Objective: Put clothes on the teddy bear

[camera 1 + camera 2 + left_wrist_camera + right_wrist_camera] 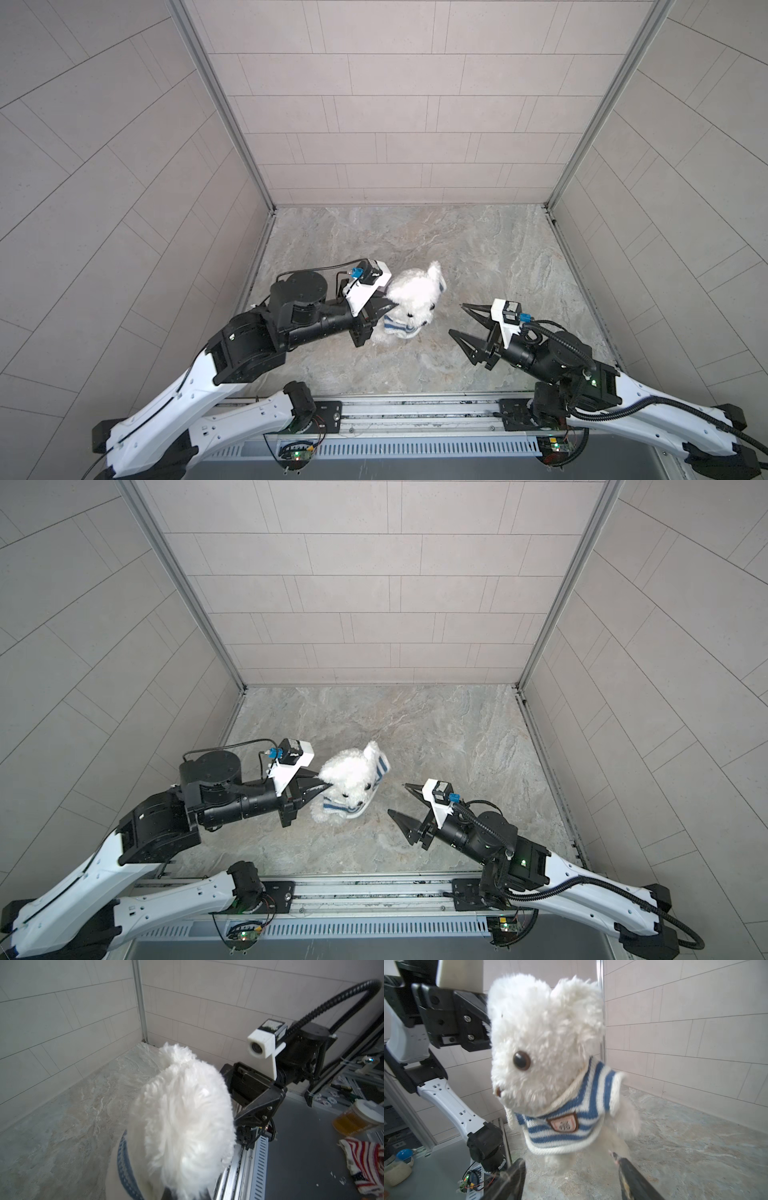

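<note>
A grey-beige marbled stone-look table (pixel 478 249) is enclosed behind and on both sides by pale tiled panel walls (pixel 395 104), joined at its rear corners by slim aluminium posts (pixel 219 95).

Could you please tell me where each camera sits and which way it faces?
Top views: overhead, looking down at the marble table; both arms show, left gripper shut on the fluffy white plush teddy bear, right gripper open.
Left wrist: on the left arm, looking past the bear's fur at the right arm's white wrist camera; own fingers mostly hidden.
Right wrist: on the right arm, facing the bear's face and blue-and-white striped knit shirt; own fingers in the foreground.
Shared: both wrist views show the bear and the opposite arm.
</note>
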You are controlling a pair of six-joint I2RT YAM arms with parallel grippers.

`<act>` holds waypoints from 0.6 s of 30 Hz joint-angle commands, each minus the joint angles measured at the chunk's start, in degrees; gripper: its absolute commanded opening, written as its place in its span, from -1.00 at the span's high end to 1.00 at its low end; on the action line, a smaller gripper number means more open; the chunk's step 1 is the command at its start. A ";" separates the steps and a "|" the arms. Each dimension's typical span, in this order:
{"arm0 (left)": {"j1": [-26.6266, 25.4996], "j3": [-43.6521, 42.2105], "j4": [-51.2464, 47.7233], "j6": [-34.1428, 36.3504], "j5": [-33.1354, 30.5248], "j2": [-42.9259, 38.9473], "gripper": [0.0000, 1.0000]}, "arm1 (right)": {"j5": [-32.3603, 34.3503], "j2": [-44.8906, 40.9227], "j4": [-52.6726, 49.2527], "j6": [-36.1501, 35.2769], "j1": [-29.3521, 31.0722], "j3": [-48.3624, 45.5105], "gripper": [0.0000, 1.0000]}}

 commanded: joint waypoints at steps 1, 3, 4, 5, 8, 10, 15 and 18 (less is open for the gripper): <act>0.24 2.75 -3.27 5.00 5.73 0.68 1.00 | -6.63 -1.98 -3.47 -5.45 0.14 3.22 -0.40; 0.24 2.89 -3.14 4.92 6.53 2.06 1.00 | -6.96 -2.52 -4.94 -6.29 0.14 4.27 -0.40; 0.24 2.97 -3.26 4.93 5.40 2.77 1.00 | -6.61 -2.54 -5.57 -6.56 0.14 4.84 -0.40; 0.15 2.91 -3.49 4.88 3.43 3.65 1.00 | -5.72 -2.33 -6.33 -6.91 0.14 5.52 -0.40; -0.59 1.83 -3.85 4.95 -4.97 5.63 1.00 | -3.19 -0.12 -9.13 -8.38 0.14 8.09 -0.40; -2.07 -0.07 -2.26 5.12 -10.64 5.91 1.00 | -1.01 2.14 -10.35 -9.76 0.18 9.97 -0.40; -5.08 -4.08 1.35 3.15 -25.69 6.76 1.00 | 0.10 7.13 -9.21 -12.49 0.14 11.90 -0.41; -5.63 -7.90 4.62 -0.28 -28.27 7.29 1.00 | 3.81 9.13 -8.31 -10.90 0.14 11.46 -0.41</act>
